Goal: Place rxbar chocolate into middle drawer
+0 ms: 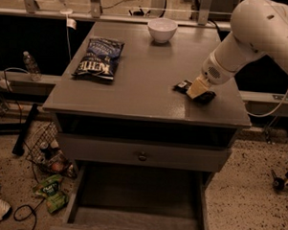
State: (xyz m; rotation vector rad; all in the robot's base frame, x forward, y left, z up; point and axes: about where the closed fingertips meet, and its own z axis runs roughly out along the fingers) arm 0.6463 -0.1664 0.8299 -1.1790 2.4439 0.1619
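The rxbar chocolate [183,84], a small flat black-wrapped bar, lies on the grey cabinet top [145,83] near its right edge. My gripper [196,89] is down on the bar, covering its middle, so only the bar's two ends show on either side. The white arm [252,40] reaches in from the upper right. The middle drawer [76,198] is pulled out below the cabinet front, a wide grey tray with low side walls and nothing in it.
A dark-blue chip bag [99,57] lies on the left of the top and a white bowl [162,29] stands at the back. A closed drawer front with a round knob [142,156] sits above the open tray. Clutter and cables [49,189] lie on the floor at left.
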